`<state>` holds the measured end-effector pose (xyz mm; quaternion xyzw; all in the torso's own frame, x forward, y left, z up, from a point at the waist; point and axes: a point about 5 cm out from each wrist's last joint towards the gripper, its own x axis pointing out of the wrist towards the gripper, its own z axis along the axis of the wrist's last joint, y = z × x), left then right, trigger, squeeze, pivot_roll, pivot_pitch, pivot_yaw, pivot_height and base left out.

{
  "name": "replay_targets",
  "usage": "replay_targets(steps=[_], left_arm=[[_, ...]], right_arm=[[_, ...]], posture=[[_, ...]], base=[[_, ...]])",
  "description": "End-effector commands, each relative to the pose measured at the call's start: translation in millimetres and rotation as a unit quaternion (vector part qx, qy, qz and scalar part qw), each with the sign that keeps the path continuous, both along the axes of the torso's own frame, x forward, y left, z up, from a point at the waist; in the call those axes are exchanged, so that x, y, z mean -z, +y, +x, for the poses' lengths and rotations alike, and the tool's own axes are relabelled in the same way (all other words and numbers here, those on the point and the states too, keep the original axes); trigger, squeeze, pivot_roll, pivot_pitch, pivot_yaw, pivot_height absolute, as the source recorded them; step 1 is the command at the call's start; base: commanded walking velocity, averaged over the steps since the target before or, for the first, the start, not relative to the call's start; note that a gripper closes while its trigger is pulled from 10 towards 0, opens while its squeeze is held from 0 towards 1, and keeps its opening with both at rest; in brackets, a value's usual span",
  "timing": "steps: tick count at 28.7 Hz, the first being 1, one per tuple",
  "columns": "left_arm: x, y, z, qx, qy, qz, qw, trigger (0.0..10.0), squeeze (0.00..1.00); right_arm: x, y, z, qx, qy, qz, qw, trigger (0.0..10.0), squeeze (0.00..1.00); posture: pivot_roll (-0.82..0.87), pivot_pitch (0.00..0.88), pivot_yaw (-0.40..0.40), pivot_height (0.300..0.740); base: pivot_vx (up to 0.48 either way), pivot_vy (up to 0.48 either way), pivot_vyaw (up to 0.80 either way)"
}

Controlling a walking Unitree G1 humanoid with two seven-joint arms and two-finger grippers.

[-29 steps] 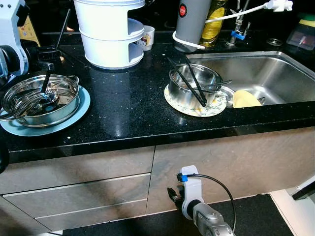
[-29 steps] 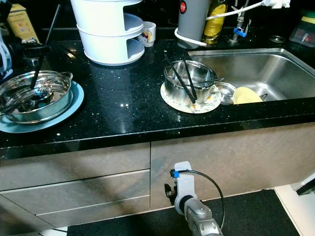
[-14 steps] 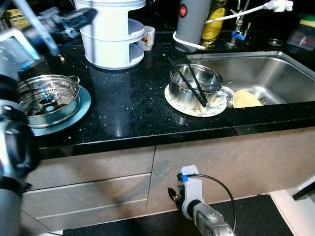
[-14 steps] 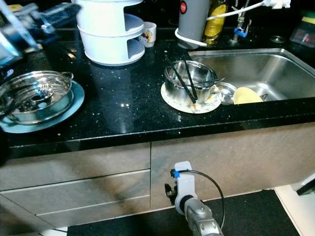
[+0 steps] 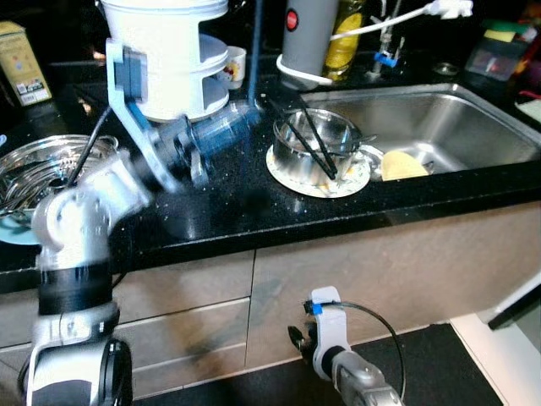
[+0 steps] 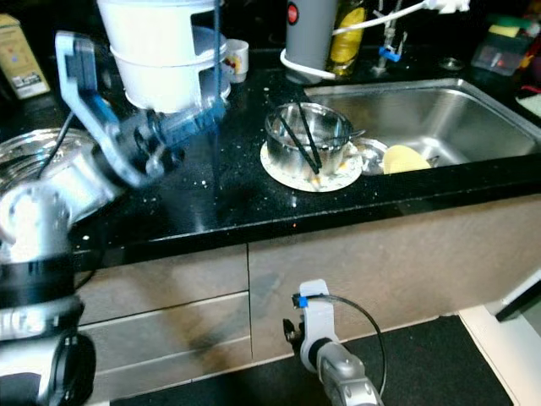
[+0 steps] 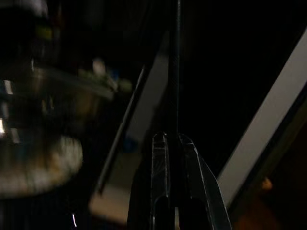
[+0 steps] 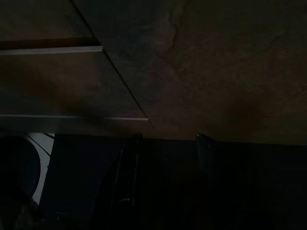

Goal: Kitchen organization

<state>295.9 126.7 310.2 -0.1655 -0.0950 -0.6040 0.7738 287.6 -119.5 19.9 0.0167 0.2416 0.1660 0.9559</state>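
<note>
Landmark: steel sink (image 5: 473, 127), set in black countertop (image 5: 228, 194).

L gripper (image 7: 173, 139) is seen raised over the countertop, well to the robot's left of the sink, in front of the white tiered rack (image 5: 169, 51); heavily motion-blurred in the head views. In the L wrist view the two fingers (image 7: 160, 163) are seen pressed nearly together on a thin black rod, prob. a chopstick (image 7: 176, 72), which runs straight out from between the tips. The same dark stick is seen standing upright above the blurred gripper (image 5: 255, 42).

Steel bowl (image 5: 314, 139) is seated on a patterned plate (image 5: 292, 173), just beside the sink's left edge; two black chopsticks (image 5: 303, 144) are leaned in it. A yellow item (image 5: 401, 165) lies in the sink near that edge. Steel pan (image 5: 34, 173) on a blue plate (image 5: 17, 233) sits at the far left of the countertop, well apart from the sink.

Grey cylinder w/ red button (image 5: 306, 34) and oil bottle (image 5: 341, 38) stand behind the sink's left corner.

R gripper (image 8: 165, 163) hangs low, below the sink, facing the cabinet fronts (image 8: 192, 72); fingers are seen parted, nothing between them.
</note>
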Motion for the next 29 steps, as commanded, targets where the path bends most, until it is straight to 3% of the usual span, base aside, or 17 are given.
replay_targets(steps=[1,5,6,7,8,13,23,24,26,29], left_arm=[[8,-4.8,-6.8,-0.015,0.003,0.041,0.999,0.0,0.00],[23,-3.4,-10.8,-0.039,0.020,0.085,0.995,0.0,0.00],[41,-0.4,-21.3,-0.065,0.027,0.128,0.989,0.0,0.00],[41,-0.4,-21.3,-0.065,0.027,0.128,0.989,0.0,0.00],[53,3.5,-30.6,-0.084,0.027,0.166,0.982,0.0,0.00],[80,14.5,-41.9,-0.131,0.017,0.269,0.954,0.0,0.00],[100,20.0,-67.0,-0.109,0.034,0.312,0.943,0.0,0.00],[106,21.4,-75.4,-0.097,0.046,0.326,0.939,0.0,0.00],[112,23.6,-80.0,-0.094,0.058,0.339,0.934,0.0,0.00],[125,28.3,-84.6,-0.097,0.074,0.379,0.917,0.0,0.00]], right_arm=[[4,1.8,-4.8,-0.004,0.011,-0.005,1.000,10.0,0.00],[4,1.9,-5.5,-0.004,0.011,-0.005,1.000,10.0,0.00],[4,2.0,-6.1,-0.004,0.012,-0.006,1.000,10.0,0.00],[4,2.0,-6.1,-0.004,0.012,-0.006,1.000,10.0,0.00],[4,2.1,-6.4,-0.005,0.012,-0.006,1.000,10.0,0.00],[4,1.9,-6.7,-0.006,0.013,-0.004,1.000,10.0,0.00],[3,0.7,-6.2,-0.007,0.014,-0.004,1.000,10.0,0.00],[3,0.0,-5.9,-0.007,0.014,-0.004,1.000,10.0,0.00],[2,-0.7,-5.4,-0.007,0.014,-0.004,1.000,10.0,0.00],[2,-1.7,-4.7,-0.006,0.013,-0.004,1.000,10.0,0.00]], posture=[[-0.10,0.179,-0.050,0.740],[-0.11,0.183,-0.055,0.740],[-0.11,0.184,-0.058,0.740],[-0.11,0.184,-0.058,0.740],[-0.11,0.184,-0.058,0.740],[-0.10,0.195,-0.076,0.740],[-0.10,0.205,-0.085,0.740],[-0.10,0.209,-0.087,0.740],[-0.10,0.210,-0.087,0.740],[-0.10,0.212,-0.087,0.740]], base=[[0.000,0.000,0.00],[0.000,0.000,0.00],[0.000,0.000,0.00],[0.000,0.000,0.00],[0.000,0.000,0.00],[0.000,0.000,0.00],[0.000,0.000,0.00],[0.000,0.000,0.00],[0.000,0.000,0.00],[0.000,0.000,0.00]])
